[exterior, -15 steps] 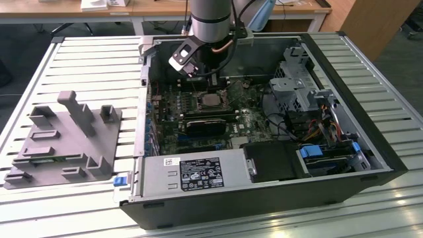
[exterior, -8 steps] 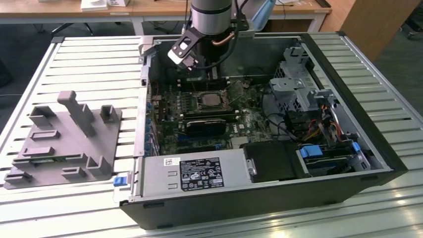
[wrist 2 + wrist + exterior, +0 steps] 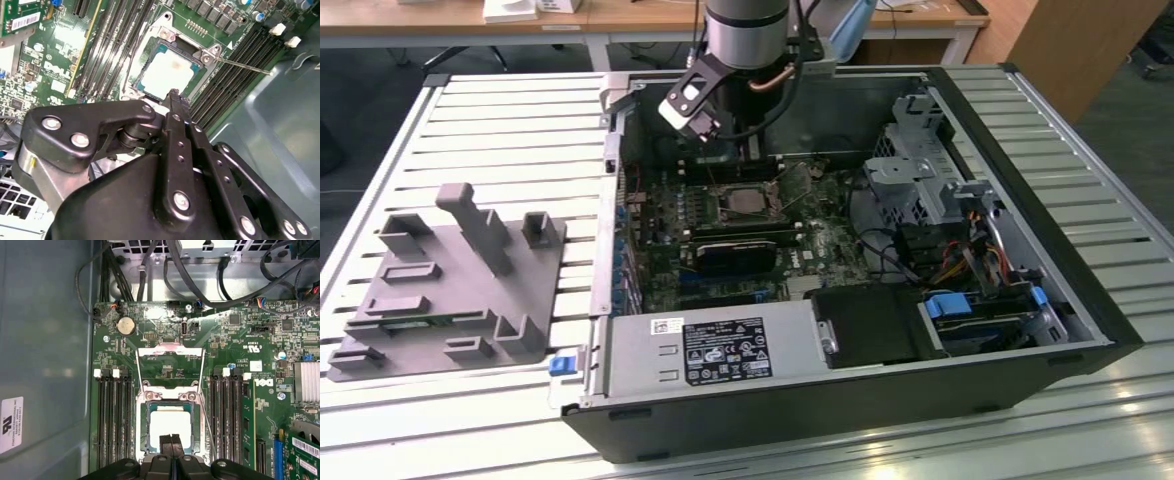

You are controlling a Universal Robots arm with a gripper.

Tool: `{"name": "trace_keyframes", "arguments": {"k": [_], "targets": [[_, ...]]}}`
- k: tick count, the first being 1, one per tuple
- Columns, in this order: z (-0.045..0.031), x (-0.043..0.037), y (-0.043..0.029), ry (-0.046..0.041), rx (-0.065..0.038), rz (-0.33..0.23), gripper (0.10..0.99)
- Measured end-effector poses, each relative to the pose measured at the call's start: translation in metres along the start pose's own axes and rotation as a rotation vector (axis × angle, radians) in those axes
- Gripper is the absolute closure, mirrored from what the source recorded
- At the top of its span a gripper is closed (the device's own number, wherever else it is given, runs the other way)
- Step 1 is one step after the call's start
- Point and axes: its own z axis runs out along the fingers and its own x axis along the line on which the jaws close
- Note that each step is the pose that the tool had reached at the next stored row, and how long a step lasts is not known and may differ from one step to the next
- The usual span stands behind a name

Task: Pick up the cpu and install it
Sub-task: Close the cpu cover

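Hand point(image 3: 171, 444) hangs over the open CPU socket point(image 3: 146, 440) on the motherboard point(image 3: 235, 350). In both wrist views its two fingertips are pressed together with only a thin seam between them, and they grip nothing. The cpu point(image 3: 170, 425) is not in the hand. It lies flat inside the socket with its silver top up, square to the frame. It sits directly under the fingertips, which hang above the chip's edge on the side of the socket away from the raised load plate point(image 3: 170, 357). That plate stands swung back from the socket, and a thin retention lever point(image 3: 245, 66) is swung out beside the socket, so the chip looks seated but not clamped. Being square, the cpu has no long axis to line up with. In the exterior view, the socket sits deep in the open computer case point(image 3: 1067, 250).
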Motion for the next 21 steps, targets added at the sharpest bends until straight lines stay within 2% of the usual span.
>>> {"name": "trace_keyframes", "arguments": {"k": [6, 13, 18, 21], "targets": [[0.0, -0.0016, 0.0011, 0.0, 0.0, 0.0, 0.98], [0.0006, -0.0015, 0.0132, -0.0001, 0.003, 0.0, 0.98], [-0.0092, -0.0008, 0.014, -0.0001, 0.005, 0.0, 0.98], [-0.011, -0.0006, 0.0148, 0.0002, 0.005, 0.0, 0.98]]}}
